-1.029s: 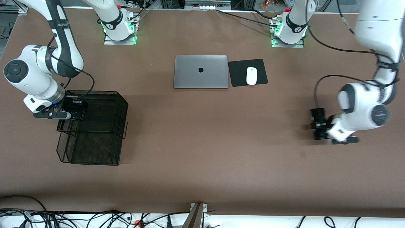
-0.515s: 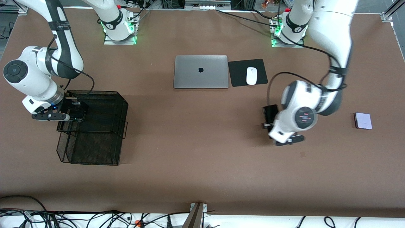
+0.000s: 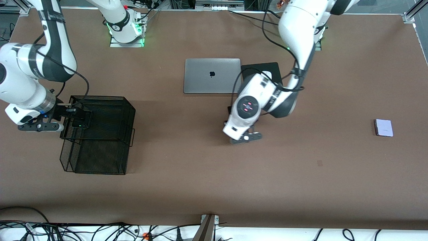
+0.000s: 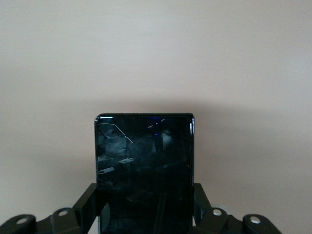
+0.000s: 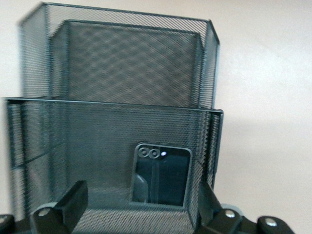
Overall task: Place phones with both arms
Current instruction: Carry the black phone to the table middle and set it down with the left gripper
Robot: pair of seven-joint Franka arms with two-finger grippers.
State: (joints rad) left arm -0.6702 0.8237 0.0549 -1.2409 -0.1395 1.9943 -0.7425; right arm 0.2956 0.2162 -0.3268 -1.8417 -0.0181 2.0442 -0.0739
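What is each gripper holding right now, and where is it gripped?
The left gripper holds the long black phone by its two long edges near one end. The right gripper is open and holds nothing; a small black phone lies in the mesh tray.

A long black slab phone (image 4: 144, 170) is sitting clamped upright between fingers, a small black phone (image 5: 160, 176) lying in mesh, a lavender-white one (image 3: 383, 127) lying flat on the table.

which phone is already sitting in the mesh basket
The small squarish black phone in the mesh basket; the long one is held, the lavender one lies on the table.
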